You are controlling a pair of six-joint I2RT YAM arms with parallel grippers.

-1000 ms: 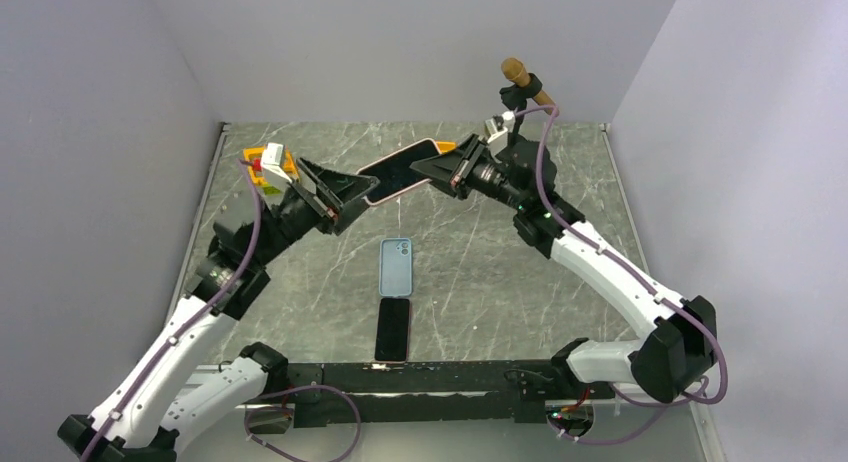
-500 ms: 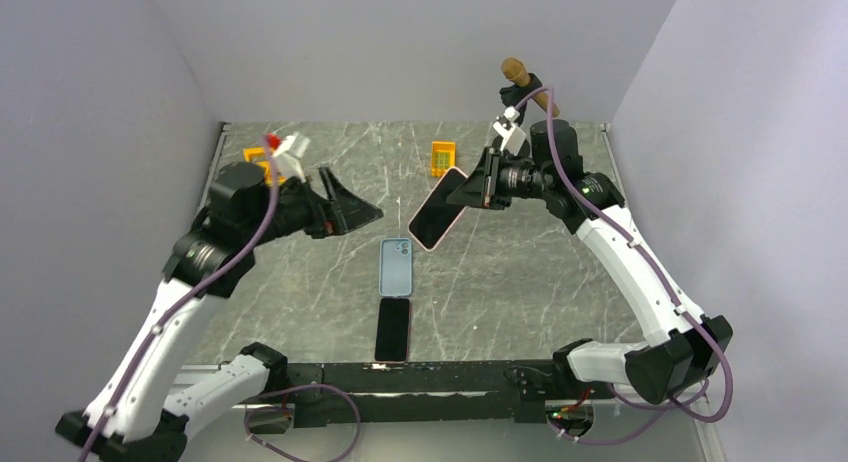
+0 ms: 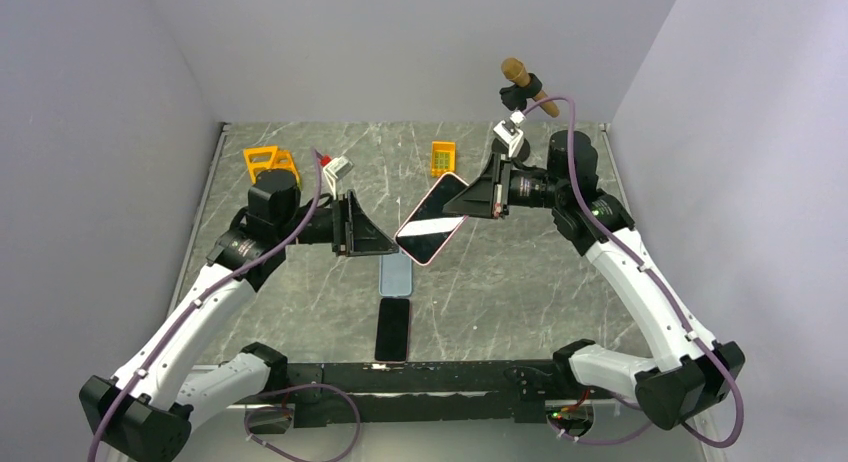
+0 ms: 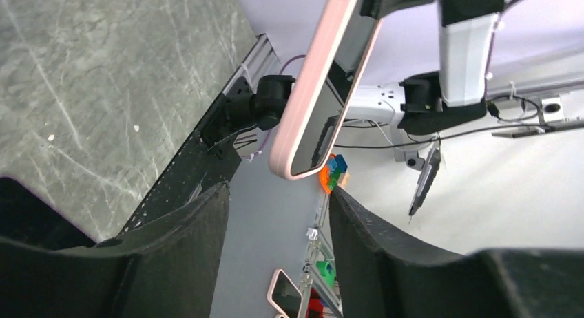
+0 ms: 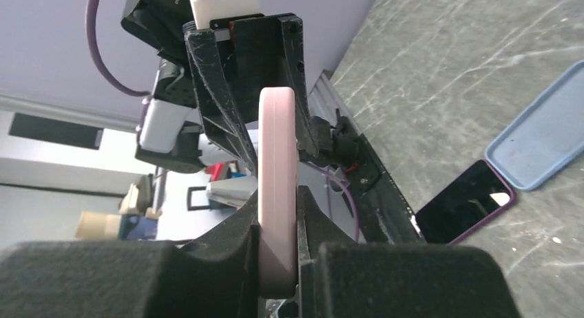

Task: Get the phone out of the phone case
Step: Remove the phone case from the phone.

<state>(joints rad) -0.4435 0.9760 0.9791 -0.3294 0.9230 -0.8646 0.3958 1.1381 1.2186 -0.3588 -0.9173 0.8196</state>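
A phone in a pink phone case (image 3: pixel 432 218) hangs tilted in the air above the middle of the table. My right gripper (image 3: pixel 478 204) is shut on its upper right end. The right wrist view shows the pink edge (image 5: pixel 277 160) squeezed between that gripper's (image 5: pixel 277 228) two pads. My left gripper (image 3: pixel 385 240) is open at the phone's lower left end. In the left wrist view the case's bottom corner (image 4: pixel 296 156) sits just beyond the left gripper (image 4: pixel 277 194), with nothing between its fingers.
An empty blue case (image 3: pixel 396 274) lies on the table under the held phone, and a bare black phone (image 3: pixel 392 328) lies near the front edge. Orange items (image 3: pixel 270 162) (image 3: pixel 443 158) stand at the back, and a wooden-handled tool (image 3: pixel 527 82) is at the back right.
My right arm swung the pink-cased phone toward the front of the table. My left arm let it go, drew back, then came right to its lower end with narrower jaws.
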